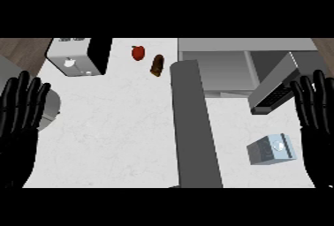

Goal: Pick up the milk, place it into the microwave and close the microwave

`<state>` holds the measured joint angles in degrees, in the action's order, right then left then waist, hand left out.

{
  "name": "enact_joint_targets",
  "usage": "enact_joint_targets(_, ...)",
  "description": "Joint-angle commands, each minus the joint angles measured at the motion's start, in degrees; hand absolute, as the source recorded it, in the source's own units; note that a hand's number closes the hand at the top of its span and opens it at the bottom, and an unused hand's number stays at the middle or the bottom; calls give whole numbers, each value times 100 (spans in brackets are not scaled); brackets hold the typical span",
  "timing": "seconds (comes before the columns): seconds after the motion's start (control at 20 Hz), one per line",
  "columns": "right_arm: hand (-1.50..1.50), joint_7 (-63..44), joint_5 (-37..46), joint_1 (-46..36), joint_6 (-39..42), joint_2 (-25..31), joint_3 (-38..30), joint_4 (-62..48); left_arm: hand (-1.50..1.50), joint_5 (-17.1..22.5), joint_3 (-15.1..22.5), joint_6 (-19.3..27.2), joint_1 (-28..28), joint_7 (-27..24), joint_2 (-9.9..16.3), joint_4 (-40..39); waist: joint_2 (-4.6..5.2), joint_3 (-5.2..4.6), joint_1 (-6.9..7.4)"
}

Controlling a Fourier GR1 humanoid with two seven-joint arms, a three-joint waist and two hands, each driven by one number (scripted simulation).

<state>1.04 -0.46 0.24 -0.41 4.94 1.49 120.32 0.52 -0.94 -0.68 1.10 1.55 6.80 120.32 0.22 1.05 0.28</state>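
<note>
Looking down, you've got the milk (272,149) sitting on the tabletop (111,132) near your right hand (316,128), below the open microwave (225,66), both hands' fingers straight and holding nothing, left hand (20,128) at the left edge

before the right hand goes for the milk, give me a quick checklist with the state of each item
1. Milk carton in view, nothing on or against it: ok. It shows on the counter, at the view's lower right.
2. Right hand free and open: ok, fingers straight, holding nothing, just right of the carton.
3. Left hand out of the way: ok, open at the view's left edge.
4. Microwave door open: ok, it swings out toward the robot.
5. Microwave cavity free of objects: ok for the part that shows.
6. Apple and brown bottle clear of the path: ok, both lie left of the door.
</note>
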Motion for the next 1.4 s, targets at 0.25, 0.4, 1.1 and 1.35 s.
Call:
enact_joint_targets(0.25, -150, -292, -2083, 421, 1591, 843, -532, 971, -150, 187, -314, 64, -75, -493, -162, -410, -44, -104, -113)
enact_joint_targets(0.4, -150, -581, -2235, 702, 1834, 1001, -436, 904, -150, 177, -147, 281, 249, -35, -434, -326, -34, -103, -52)
enact_joint_targets(1.1, -150, -463, -1940, 2027, 2331, 710, -1130, 1310, -150, 1236, -926, -554, 1502, -27, -138, 710, -33, -104, -39)
enact_joint_targets(1.35, -150, -612, -1449, 1518, 2245, 476, -831, 797, -150, 1068, -770, -756, 1868, -119, -363, 979, -26, -105, -5)
